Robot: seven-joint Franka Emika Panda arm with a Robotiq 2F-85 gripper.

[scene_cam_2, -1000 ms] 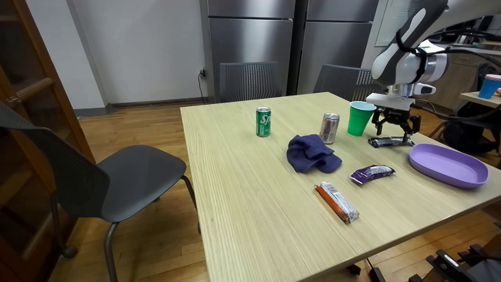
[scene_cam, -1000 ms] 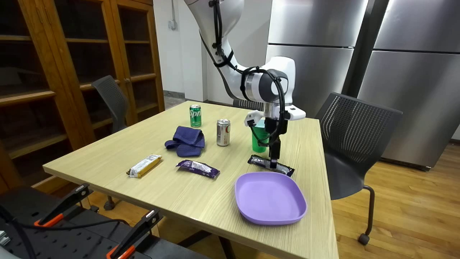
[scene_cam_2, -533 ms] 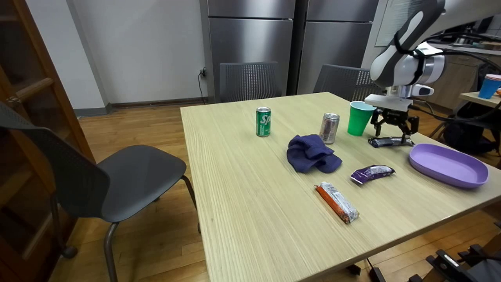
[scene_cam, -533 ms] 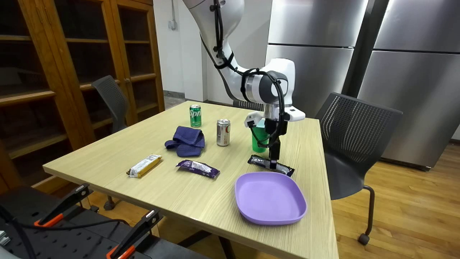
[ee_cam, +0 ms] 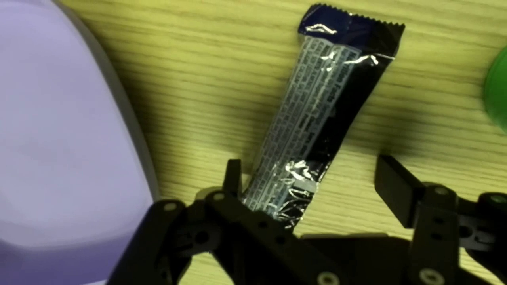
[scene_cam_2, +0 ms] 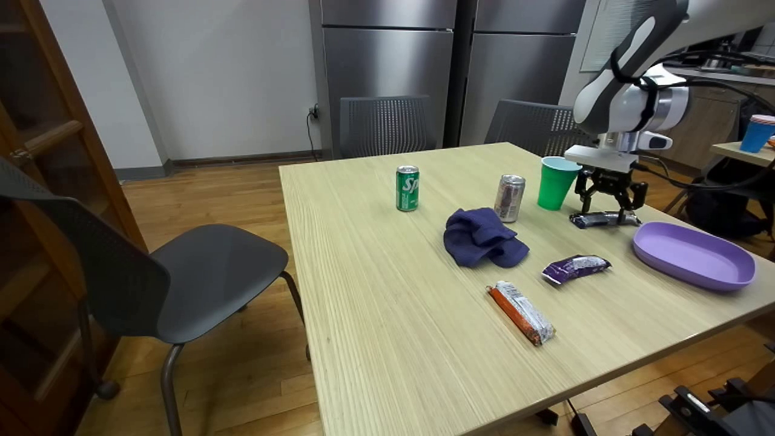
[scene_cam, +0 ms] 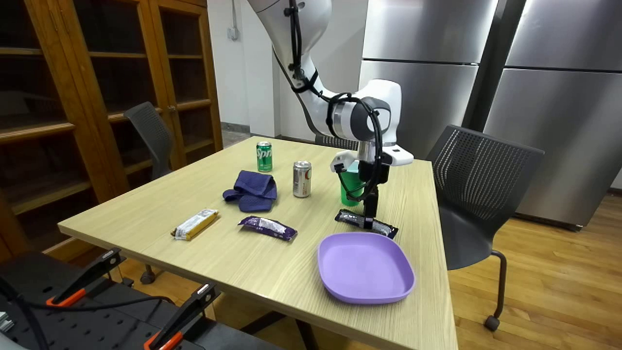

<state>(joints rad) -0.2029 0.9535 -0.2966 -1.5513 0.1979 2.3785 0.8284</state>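
Low over the tabletop [scene_cam: 282,272], hand [ee_cam: 309,174] spread, its fingers [ee_cam: 398,190] apart and astride a dark-wrapped bar [ee_cam: 317,103]; nothing clamped. Progress, as I judge it: setting the hand about the bar looks done or nearly so, while the grip itself is not yet made and the bar lies flat on the tabletop, unlifted. Lie of bar to hand: wrist view shows it running slantwise between the fingers, near end hidden behind the hand, crimped far end jutting well past them. The finger toward the purple plate [ee_cam: 71,118] stands just beside the wrapper; touching or a sliver off, cannot tell. The finger toward the green cup [scene_cam_2: 554,189] stands well apart from it, tabletop grain showing between. Plate near the bar on one side, cup standing near on the opposite side, both close to the hand. Next out, a purple-wrapped bar [scene_cam: 268,228] lying by itself, then a silver can [scene_cam: 302,179], upright, with a rumpled navy cloth [scene_cam: 252,190] near it. Farther again, an orange-and-white bar [scene_cam_2: 522,312] and an upright green soda can [scene_cam_2: 407,189], both well apart from the hand. At the back, past the tabletop's edge, a dark chair [scene_cam: 478,180] and, behind it, a steel refrigerator [scene_cam: 559,141].
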